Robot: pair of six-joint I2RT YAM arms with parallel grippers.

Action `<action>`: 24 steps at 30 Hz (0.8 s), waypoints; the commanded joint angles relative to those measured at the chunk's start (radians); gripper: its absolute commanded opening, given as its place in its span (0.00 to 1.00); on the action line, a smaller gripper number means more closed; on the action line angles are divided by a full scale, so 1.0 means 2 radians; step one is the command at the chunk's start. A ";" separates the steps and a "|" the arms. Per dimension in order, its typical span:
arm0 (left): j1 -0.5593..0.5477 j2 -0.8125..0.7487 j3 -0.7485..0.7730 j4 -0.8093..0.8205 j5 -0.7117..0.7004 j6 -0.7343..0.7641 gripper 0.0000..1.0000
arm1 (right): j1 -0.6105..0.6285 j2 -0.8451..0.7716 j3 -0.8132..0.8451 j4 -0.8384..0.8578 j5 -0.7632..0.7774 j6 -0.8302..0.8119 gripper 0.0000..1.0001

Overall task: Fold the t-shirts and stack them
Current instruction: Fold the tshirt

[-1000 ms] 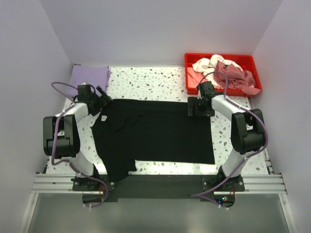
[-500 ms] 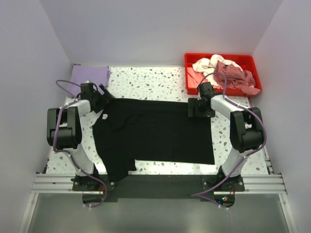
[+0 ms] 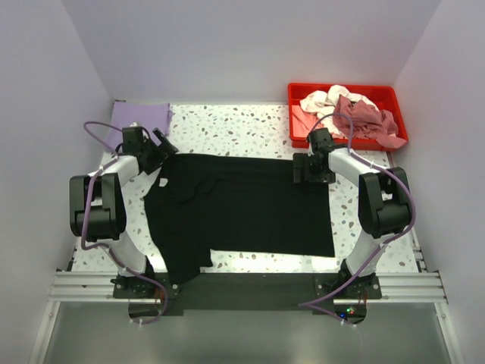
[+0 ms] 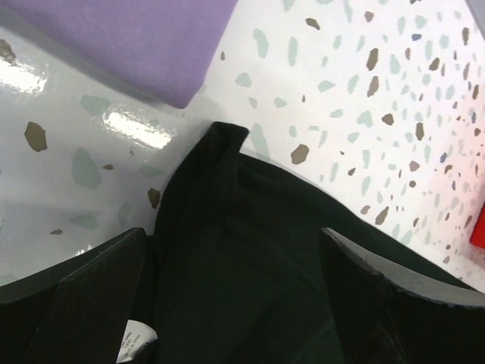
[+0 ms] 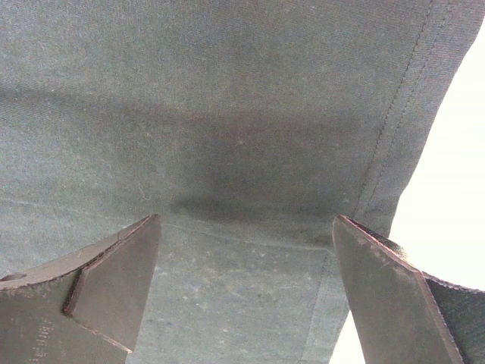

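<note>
A large black t-shirt (image 3: 242,212) lies spread flat across the middle of the table. My left gripper (image 3: 161,146) is open over its far left corner; in the left wrist view the black cloth (image 4: 250,265) lies between the fingers (image 4: 91,303), with the gripper (image 4: 235,296) holding nothing. My right gripper (image 3: 303,171) is open low over the shirt's far right edge, and the hemmed cloth (image 5: 242,152) fills the view under the gripper (image 5: 246,292). A folded lavender t-shirt (image 3: 140,117) sits at the back left, also seen as lavender cloth (image 4: 129,38).
A red tray (image 3: 295,133) at the back right holds a crumpled pale shirt (image 3: 318,101) and a dusty-rose shirt (image 3: 367,117). A white label (image 4: 140,337) shows by the left finger. White walls close in the speckled table (image 3: 235,129) on three sides.
My left gripper has shifted slightly back and to the left over the shirt's corner, and its arm has changed posture. The right arm and the shirt have not moved.
</note>
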 commanded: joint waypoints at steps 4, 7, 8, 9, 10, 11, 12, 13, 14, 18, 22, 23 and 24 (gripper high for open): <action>-0.003 -0.015 0.010 0.016 0.041 0.004 1.00 | -0.001 -0.001 0.015 0.001 0.003 -0.005 0.99; -0.003 -0.005 0.013 0.004 0.035 0.006 1.00 | -0.001 -0.002 0.014 0.001 0.002 -0.005 0.99; -0.003 -0.004 0.011 0.003 0.033 0.005 1.00 | -0.001 -0.001 0.014 0.001 0.002 -0.005 0.99; -0.003 -0.004 0.007 0.008 0.032 0.006 1.00 | -0.001 -0.001 0.013 0.001 0.003 -0.005 0.99; -0.004 -0.005 0.005 0.010 0.032 0.005 1.00 | -0.001 -0.001 0.013 0.001 0.003 -0.005 0.99; -0.003 -0.006 0.001 0.012 0.035 0.005 1.00 | -0.001 -0.001 0.013 0.001 0.003 -0.005 0.99; -0.003 -0.010 -0.003 0.018 0.035 0.004 1.00 | -0.001 -0.002 0.013 0.001 0.003 -0.005 0.99; -0.003 -0.011 -0.003 0.019 0.036 0.004 1.00 | -0.001 -0.003 0.013 0.000 0.003 -0.005 0.99; -0.004 -0.013 -0.003 0.019 0.035 0.004 1.00 | -0.001 -0.004 0.013 0.001 0.002 -0.005 0.99; -0.003 -0.015 0.000 0.019 0.037 0.005 1.00 | -0.001 -0.009 0.011 -0.001 0.005 -0.005 0.99; -0.003 -0.022 0.007 0.019 0.017 0.008 1.00 | -0.001 -0.014 0.009 -0.001 0.005 -0.005 0.99; -0.003 -0.025 0.013 0.017 0.009 0.010 1.00 | -0.001 -0.016 0.008 -0.002 0.005 -0.005 0.99; -0.003 -0.030 0.017 0.006 -0.003 0.013 1.00 | -0.001 -0.016 0.008 -0.002 0.005 -0.006 0.99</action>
